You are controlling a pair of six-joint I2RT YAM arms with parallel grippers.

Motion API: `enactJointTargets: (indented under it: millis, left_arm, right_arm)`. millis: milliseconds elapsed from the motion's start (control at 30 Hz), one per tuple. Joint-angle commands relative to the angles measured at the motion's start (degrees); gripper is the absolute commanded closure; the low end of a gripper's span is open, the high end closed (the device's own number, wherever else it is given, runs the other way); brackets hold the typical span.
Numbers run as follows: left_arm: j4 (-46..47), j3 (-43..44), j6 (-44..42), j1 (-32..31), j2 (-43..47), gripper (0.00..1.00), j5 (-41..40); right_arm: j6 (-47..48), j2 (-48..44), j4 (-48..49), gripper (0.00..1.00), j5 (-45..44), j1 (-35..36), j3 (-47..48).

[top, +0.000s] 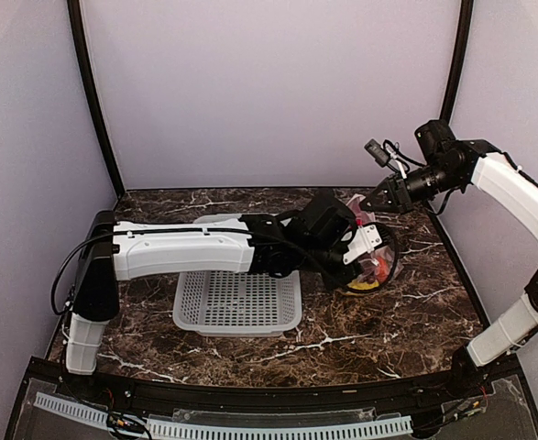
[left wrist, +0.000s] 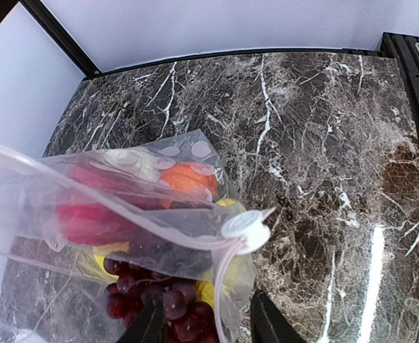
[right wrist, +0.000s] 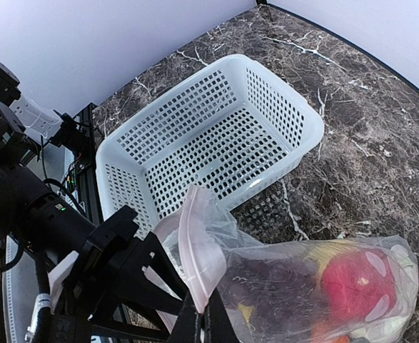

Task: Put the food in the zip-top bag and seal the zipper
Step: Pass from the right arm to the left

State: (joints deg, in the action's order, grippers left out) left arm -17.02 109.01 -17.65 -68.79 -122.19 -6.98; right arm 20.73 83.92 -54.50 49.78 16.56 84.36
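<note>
The clear zip-top bag rests on the marble table at the right, with the food inside. In the left wrist view I see the red pepper, orange tomato, cauliflower, a yellow piece and the dark red grapes through the plastic. The pink-white zipper ends at a round white slider. My left gripper is open, its fingers either side of the bag's lower edge below the slider. My right gripper is shut on the zipper strip at the bag's corner.
The grey-white perforated basket stands on the table under my left arm; it also shows in the right wrist view. Black frame posts and pale walls enclose the table.
</note>
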Motion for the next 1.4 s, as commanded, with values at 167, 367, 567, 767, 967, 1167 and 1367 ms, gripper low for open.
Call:
enactJointTargets:
  millis: [167, 367, 567, 767, 967, 1167, 1367]
  left_arm:
    - [-1.3, 5.5, -2.4, 0.0, -4.1, 0.71, -1.9]
    - [-2.0, 7.4, -1.8, 0.0, -4.6, 0.86, -1.7]
    - [-1.5, 9.4, -0.4, 0.0, -4.4, 0.99, -0.2]
    - [1.3, 10.9, 5.0, 0.0, -2.1, 0.99, 2.7]
    - [8.1, 11.1, 12.8, 0.1, 0.3, 0.99, 2.8]
    - [12.5, 11.6, 13.8, 0.1, 1.4, 0.99, 2.2]
    - [14.6, 13.1, 14.3, 0.4, 1.6, 0.99, 1.9]
  right_arm:
    - [0.5, -2.1, 0.0, 1.00, 1.1, 0.5, -0.8]
    - [0.7, -2.0, -0.2, 1.00, 1.1, 0.4, -0.9]
    - [0.2, -0.1, -2.2, 0.87, 2.4, -0.7, 1.8]
    - [1.6, -1.7, -6.0, 0.66, 5.0, -8.5, 9.4]
    - [6.5, -6.9, -7.2, 0.62, 6.3, -10.8, 5.2]
    - [15.6, -12.4, -13.9, 0.62, 10.1, -11.1, 2.8]
    - [19.6, -17.9, -13.4, 0.67, 6.8, -11.1, -1.1]
